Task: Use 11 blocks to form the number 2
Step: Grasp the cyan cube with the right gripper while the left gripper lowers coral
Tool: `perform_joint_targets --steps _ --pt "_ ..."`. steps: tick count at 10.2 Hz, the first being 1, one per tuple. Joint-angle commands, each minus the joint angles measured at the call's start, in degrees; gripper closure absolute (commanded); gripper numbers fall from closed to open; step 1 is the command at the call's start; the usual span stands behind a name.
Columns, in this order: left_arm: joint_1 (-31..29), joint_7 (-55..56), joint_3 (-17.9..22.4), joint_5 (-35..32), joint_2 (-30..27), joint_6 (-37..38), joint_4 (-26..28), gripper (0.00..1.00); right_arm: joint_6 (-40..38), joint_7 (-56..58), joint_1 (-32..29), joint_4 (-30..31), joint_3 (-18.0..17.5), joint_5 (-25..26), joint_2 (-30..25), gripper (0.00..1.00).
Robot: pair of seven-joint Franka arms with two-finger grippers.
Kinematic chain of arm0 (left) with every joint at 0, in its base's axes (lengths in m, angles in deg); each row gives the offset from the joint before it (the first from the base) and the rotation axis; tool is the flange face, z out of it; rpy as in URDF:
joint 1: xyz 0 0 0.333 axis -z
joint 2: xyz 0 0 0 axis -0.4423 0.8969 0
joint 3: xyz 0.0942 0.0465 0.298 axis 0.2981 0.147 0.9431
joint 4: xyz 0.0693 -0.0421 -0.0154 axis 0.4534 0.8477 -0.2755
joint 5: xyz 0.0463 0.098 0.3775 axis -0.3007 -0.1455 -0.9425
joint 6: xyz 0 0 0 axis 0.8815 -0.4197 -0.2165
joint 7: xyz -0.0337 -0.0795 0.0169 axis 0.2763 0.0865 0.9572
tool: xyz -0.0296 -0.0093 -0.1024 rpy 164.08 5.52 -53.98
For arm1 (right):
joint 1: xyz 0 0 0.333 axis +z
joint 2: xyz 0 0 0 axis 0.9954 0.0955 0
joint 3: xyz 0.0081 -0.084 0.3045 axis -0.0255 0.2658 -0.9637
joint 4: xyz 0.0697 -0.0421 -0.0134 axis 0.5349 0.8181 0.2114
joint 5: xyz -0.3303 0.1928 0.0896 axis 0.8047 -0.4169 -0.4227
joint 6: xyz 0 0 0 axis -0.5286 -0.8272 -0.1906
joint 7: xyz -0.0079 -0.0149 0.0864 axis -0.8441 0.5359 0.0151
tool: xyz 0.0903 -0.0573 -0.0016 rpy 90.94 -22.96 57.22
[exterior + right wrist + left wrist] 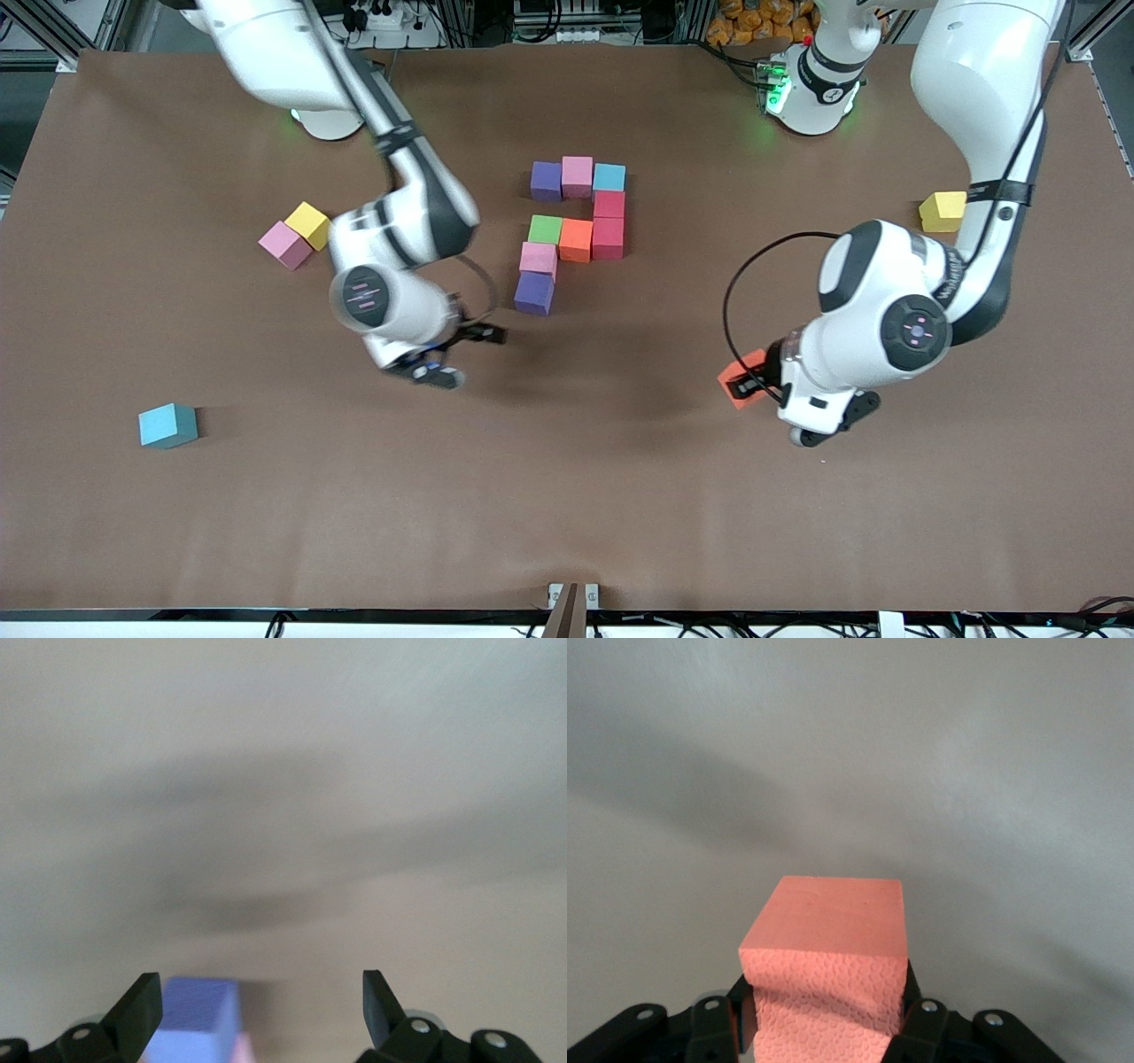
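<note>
Fingers [917,1014] of the left gripper [749,383] pinched an orange foam cube [826,970]; right gripper [262,1010] gaped empty; square placement beside the purple foam cube [534,292] advised.

No readable text, labels, brands or numbers anywhere in view.

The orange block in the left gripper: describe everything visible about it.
The orange block is a small cube of matte, foam-like material, salmon-orange, with a smooth top face and a pebbled, dimpled side face. It looks whole, with one edge slightly dented where it is pinched. The left gripper is shut on it, one black finger pressed against each side, holding it level above bare brown table toward the left arm's end. In the front view it shows as an orange cube tucked beside the white wrist. Nothing else touches it.
</note>
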Motion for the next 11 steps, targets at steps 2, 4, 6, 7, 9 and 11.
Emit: perform_joint_targets --steps 2,4,6,7,9,11 --pt "5.32 13.28 0.00 1.24 -0.38 -0.80 0.67 1.00 -2.76 25.65 -13.21 0.44 -0.63 6.97 -1.41 0.00" --pt "7.97 21.28 0.00 1.41 0.58 -3.17 0.94 1.00 -2.85 33.75 -17.87 0.53 -0.63 12.70 -2.02 0.00" --pt "11.39 30.06 0.00 1.76 0.85 -6.68 2.25 1.00 -2.32 47.35 -25.15 0.53 -0.63 14.84 -1.94 0.00" --pt "12.97 34.80 0.00 1.76 1.55 -8.35 2.60 1.00 -1.80 52.73 -28.32 0.53 -0.63 15.19 -1.68 0.00" --pt "15.88 44.82 0.00 1.68 2.44 -14.39 5.31 1.00 1.44 58.48 -33.43 0.53 -0.63 15.98 -1.50 0.00" --pt "18.16 52.57 0.09 1.50 2.52 -21.26 9.10 1.00 8.62 63.48 -36.34 0.61 -0.63 16.51 -0.36 0.00"
